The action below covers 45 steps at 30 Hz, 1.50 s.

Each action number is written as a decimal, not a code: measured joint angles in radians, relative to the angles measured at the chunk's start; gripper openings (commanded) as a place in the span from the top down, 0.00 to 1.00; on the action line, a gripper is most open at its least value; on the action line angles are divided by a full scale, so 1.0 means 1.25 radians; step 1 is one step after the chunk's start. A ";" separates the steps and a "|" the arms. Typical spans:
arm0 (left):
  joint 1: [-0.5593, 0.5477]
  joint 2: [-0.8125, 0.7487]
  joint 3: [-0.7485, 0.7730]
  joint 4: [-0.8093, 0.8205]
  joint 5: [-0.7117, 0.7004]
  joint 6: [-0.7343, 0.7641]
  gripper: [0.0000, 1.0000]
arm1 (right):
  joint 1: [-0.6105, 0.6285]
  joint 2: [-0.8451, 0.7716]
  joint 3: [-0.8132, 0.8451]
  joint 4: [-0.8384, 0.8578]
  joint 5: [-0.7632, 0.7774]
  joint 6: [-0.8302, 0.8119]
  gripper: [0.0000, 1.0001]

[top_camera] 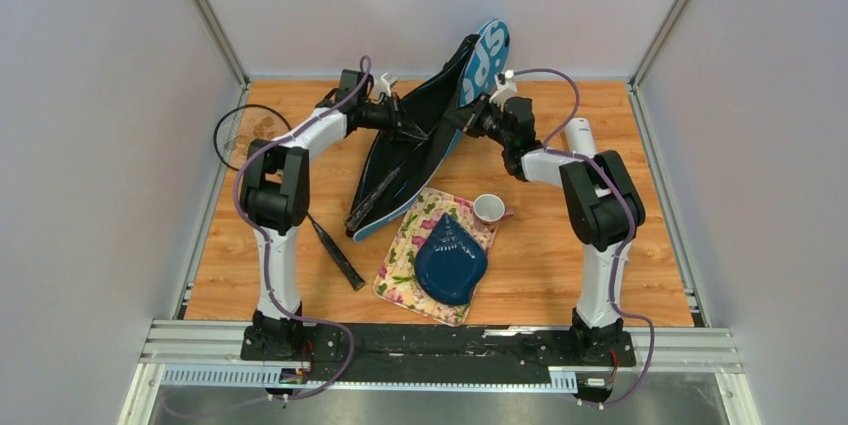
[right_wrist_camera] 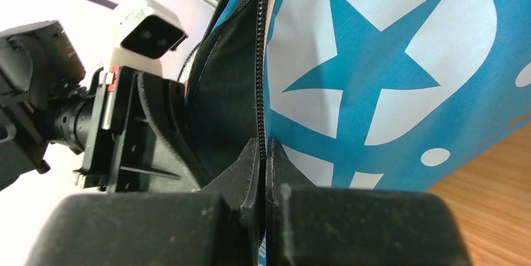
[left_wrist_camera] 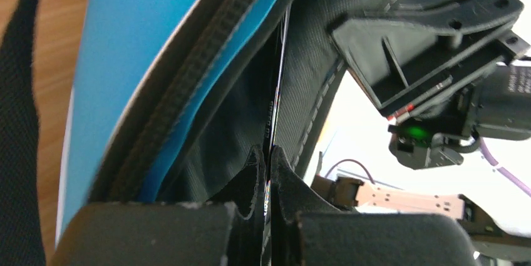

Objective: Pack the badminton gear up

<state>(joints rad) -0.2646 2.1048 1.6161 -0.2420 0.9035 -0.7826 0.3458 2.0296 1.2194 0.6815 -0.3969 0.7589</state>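
Note:
The long blue racket bag (top_camera: 415, 160) lies open at the back middle of the table, its printed flap (top_camera: 490, 50) lifted. My right gripper (top_camera: 470, 117) is shut on the flap's zipper edge (right_wrist_camera: 263, 59), seen closely in the right wrist view (right_wrist_camera: 263, 148). My left gripper (top_camera: 406, 127) reaches into the bag's opening and is shut (left_wrist_camera: 270, 153) on the thin black shaft (left_wrist_camera: 277, 84) of a racket whose handle (top_camera: 375, 197) lies inside the bag. A second black racket (top_camera: 338, 257) lies on the table under the left arm. A white tube (top_camera: 580, 135) lies behind the right arm.
A dark blue plate (top_camera: 450, 263) sits on a floral cloth (top_camera: 402, 257) at the front middle, with a small white cup (top_camera: 489, 208) beside it. Grey walls close in the table on three sides. The second racket's head (top_camera: 218, 140) lies near the left wall.

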 measured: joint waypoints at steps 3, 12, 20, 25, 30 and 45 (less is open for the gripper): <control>-0.015 0.046 0.073 -0.059 -0.034 0.053 0.98 | 0.000 -0.011 -0.017 0.004 0.003 0.000 1.00; -0.050 0.049 0.196 -0.264 -0.192 0.258 0.50 | -0.005 -0.031 -0.034 0.000 0.002 0.000 1.00; -0.085 -0.099 0.044 -0.369 -0.329 0.396 0.49 | -0.006 -0.036 -0.035 -0.005 0.002 0.000 1.00; -0.164 -0.180 -0.018 -0.401 -0.474 0.457 0.49 | -0.012 -0.045 -0.042 -0.008 -0.001 -0.001 1.00; -0.216 -0.224 -0.075 -0.393 -0.588 0.486 0.51 | -0.016 -0.051 -0.051 -0.009 -0.007 0.000 1.00; -0.229 -0.186 -0.025 -0.423 -0.662 0.485 1.00 | -0.018 -0.056 -0.062 -0.002 -0.010 0.003 1.00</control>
<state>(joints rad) -0.5507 1.8717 1.5848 -0.7712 0.0761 -0.1768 0.3229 1.9591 1.1423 0.6785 -0.4099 0.7628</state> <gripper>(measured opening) 0.038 0.018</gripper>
